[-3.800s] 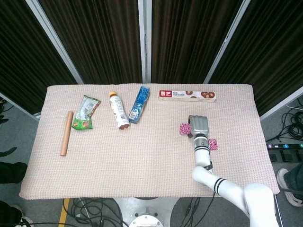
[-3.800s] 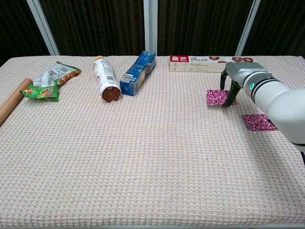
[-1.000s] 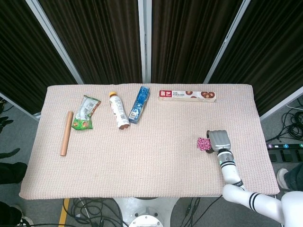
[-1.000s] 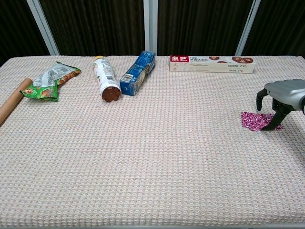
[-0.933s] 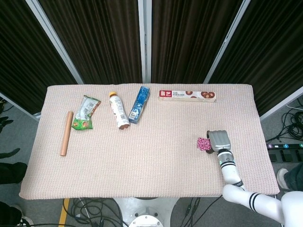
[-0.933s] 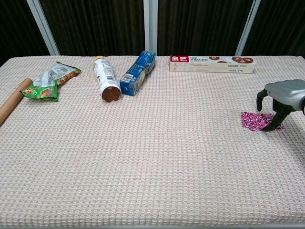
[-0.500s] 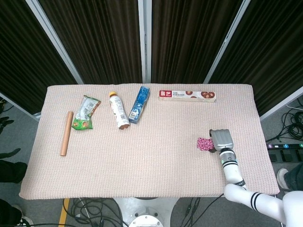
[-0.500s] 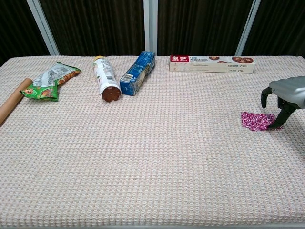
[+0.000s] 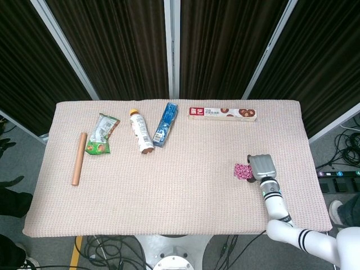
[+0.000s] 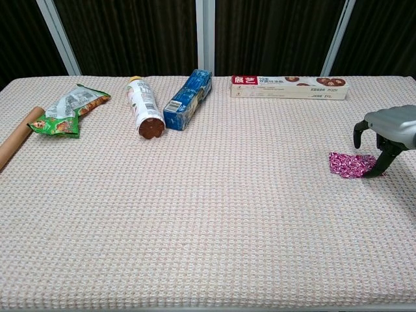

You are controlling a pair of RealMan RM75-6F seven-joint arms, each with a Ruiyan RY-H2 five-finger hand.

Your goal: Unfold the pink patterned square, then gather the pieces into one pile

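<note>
- A woven table (image 9: 169, 185) is seen from above, with the task's things at its right side and the other goods lined along the far edge.
- The right hand (image 10: 388, 133) is arched over the table near the right edge, fingers curled downward and apart; one dark fingertip (image 10: 370, 173) is set at the right edge of the pink pile (image 10: 351, 164). Nothing is seen gripped; whether that tip presses the pile or merely touches it cannot be told.
- The left hand is shown in neither view.
- A long biscuit box (image 9: 223, 113) lies at the far edge, well apart from the pile; a roll (image 9: 79, 158) lies at the far left.
- A bottle (image 9: 141, 131), a blue pack (image 9: 162, 124) and a green bag (image 9: 100, 134) lie between them.
- The pink pile is judged light, thin and soft, likely to slide or crumple on the weave; a pinch at a free corner or edge is advised, not a press on the middle.
- In the head view the pile (image 9: 243, 171) is half covered by the hand (image 9: 262, 166); only its left part shows.
- In the chest view the pile is shown nearly whole, rumpled and uneven; how many pieces it holds cannot be told.
</note>
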